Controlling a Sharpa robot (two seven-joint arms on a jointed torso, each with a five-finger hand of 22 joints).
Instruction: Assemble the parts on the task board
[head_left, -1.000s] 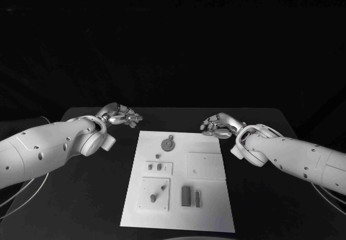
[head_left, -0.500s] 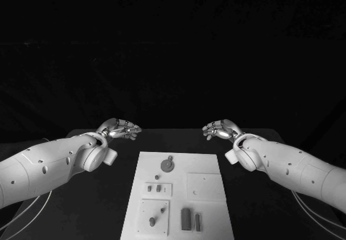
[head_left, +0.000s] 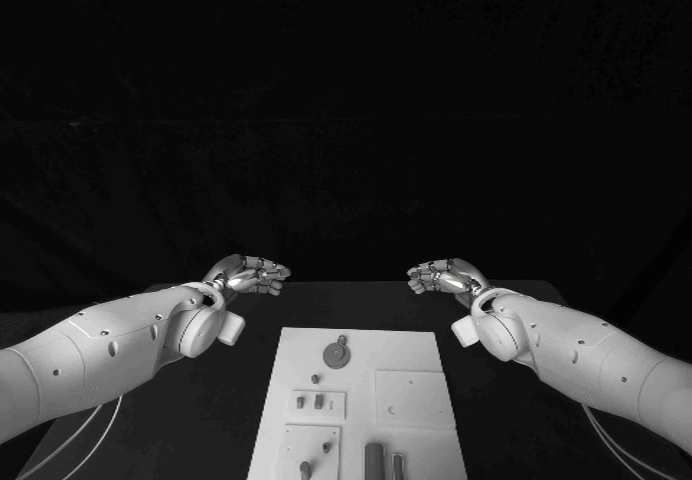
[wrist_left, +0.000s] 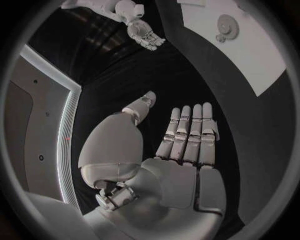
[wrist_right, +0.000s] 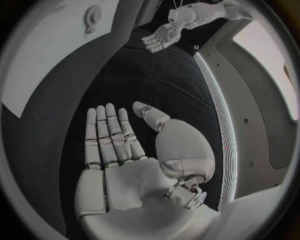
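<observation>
The black bench (head_left: 519, 400) runs away from the viewer to a far edge. Beyond it everything is dark, with no wall or furniture discernible.

- The task board (head_left: 361, 345) runs off the head view's bottom edge, cutting two upright parts (head_left: 384, 465) there short.
- Small parts (head_left: 310, 403) on its inset plates are too tiny to tell apart.
- In the left wrist view, the board's (wrist_left: 262, 45) far end is cut off by the circle's rim.
</observation>
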